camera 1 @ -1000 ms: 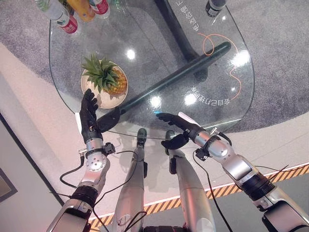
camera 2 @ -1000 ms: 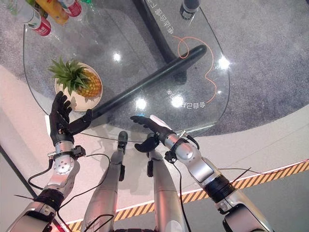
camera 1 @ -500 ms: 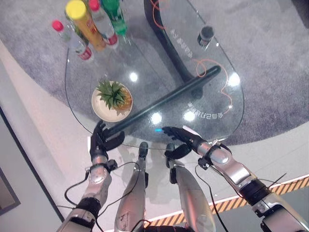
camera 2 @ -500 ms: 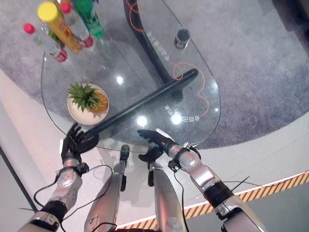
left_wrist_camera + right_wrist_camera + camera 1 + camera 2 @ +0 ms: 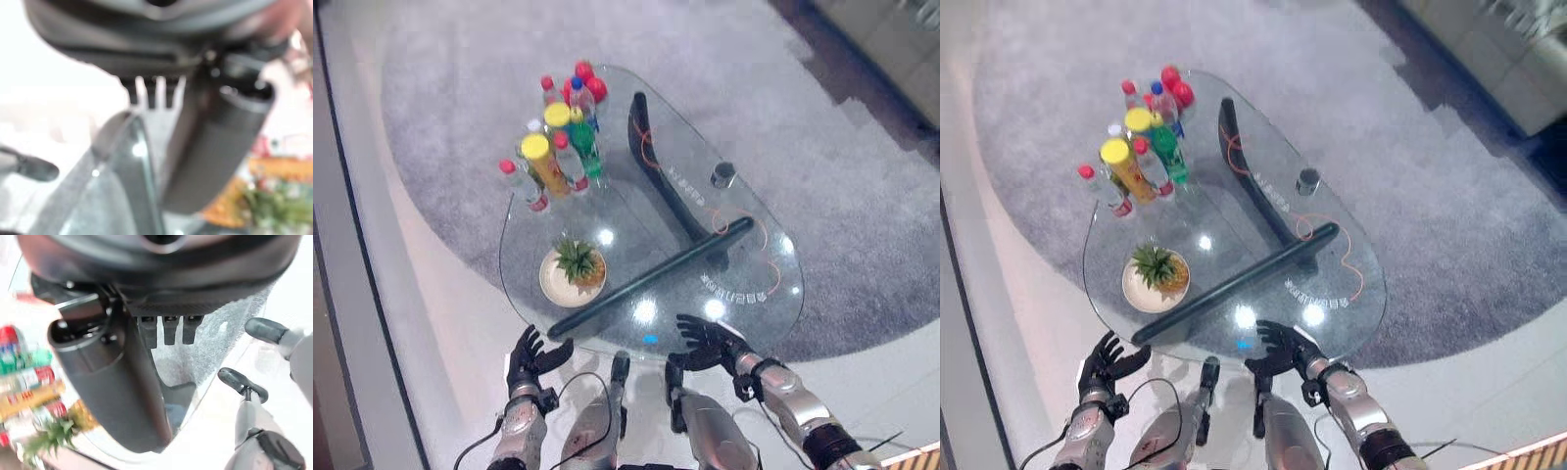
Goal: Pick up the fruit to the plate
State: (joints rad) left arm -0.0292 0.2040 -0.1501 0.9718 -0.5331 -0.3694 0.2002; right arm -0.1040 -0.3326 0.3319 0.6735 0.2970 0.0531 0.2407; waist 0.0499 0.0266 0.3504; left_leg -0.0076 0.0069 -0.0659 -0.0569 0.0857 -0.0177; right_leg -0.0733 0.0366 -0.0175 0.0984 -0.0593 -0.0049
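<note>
The left hand (image 5: 529, 356) sits at the lower left of the left eye view, off the near rim of the glass table (image 5: 754, 313), fingers spread and thumb held out, grasping nothing. The right hand (image 5: 707, 345) lies at the lower centre, over the table's near edge, its fingers relaxed and splayed toward the glass and likewise empty; whether they touch the surface cannot be told. In each wrist view the hand's dark bulk and thumb cover much of the frame, and the fingers show as short straight stubs past it. Just above the left hand, in the left middle of the frame, the pineapple (image 5: 580, 264) stands on a pale round plate (image 5: 554, 288); its lower half is partly hidden by its own leaves. A dark bar (image 5: 656, 277) of the table's frame runs slantwise under the glass beside the plate. Further up, in the upper left, a cluster of bottles (image 5: 558, 157) stands close together, hard to tell apart. A small dark cup (image 5: 723, 175) stands alone at the right.
</note>
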